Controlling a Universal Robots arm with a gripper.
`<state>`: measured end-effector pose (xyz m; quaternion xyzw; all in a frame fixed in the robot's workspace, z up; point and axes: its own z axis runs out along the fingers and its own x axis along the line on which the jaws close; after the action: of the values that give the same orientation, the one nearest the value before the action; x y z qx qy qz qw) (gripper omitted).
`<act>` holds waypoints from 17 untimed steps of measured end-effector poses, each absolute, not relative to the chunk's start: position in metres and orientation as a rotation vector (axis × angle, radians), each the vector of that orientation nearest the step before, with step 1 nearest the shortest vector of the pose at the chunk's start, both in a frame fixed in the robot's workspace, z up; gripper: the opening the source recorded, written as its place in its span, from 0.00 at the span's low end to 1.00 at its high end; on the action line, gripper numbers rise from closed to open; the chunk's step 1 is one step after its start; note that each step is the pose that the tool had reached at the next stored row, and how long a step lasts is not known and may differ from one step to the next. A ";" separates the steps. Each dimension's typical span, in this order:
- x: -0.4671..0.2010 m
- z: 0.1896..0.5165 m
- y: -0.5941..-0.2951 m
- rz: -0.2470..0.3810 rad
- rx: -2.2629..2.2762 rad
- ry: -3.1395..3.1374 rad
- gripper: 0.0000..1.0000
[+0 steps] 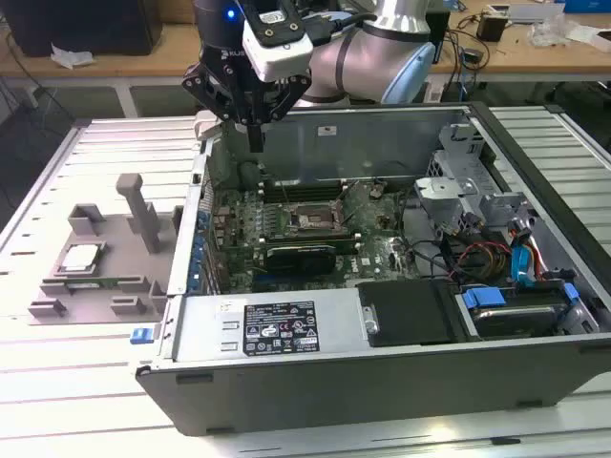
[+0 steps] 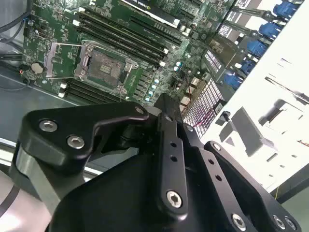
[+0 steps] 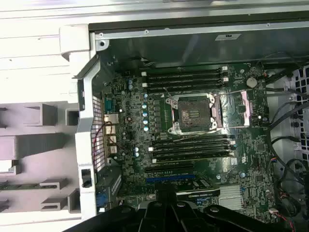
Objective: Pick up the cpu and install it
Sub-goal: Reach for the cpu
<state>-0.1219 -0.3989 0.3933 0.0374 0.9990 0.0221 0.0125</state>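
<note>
Status: cpu (image 1: 79, 258) lies flat in the grey jig (image 1: 115, 250) on the counter (image 1: 67, 382), outside the case, at the exterior view's left. Further in sits the black expansion card (image 1: 301, 256), then the socket (image 1: 310, 219), open and bare, frame swung aside. End effector (image 1: 256, 145) hangs over the motherboard, fingers together with nothing in them, well apart from the cpu. Judgement: pick not begun. To do it well: spread fingers before descent, come down square, grip opposite edges, stay off the jig posts.
</note>
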 end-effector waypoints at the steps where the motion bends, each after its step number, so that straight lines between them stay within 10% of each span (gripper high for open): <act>1: -0.122 0.393 -0.399 0.069 0.117 3.114 0.11; 17: -0.128 0.393 -0.399 0.069 0.117 3.114 0.11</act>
<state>-0.1277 -0.3989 0.3933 0.0374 0.9990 0.0221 0.0125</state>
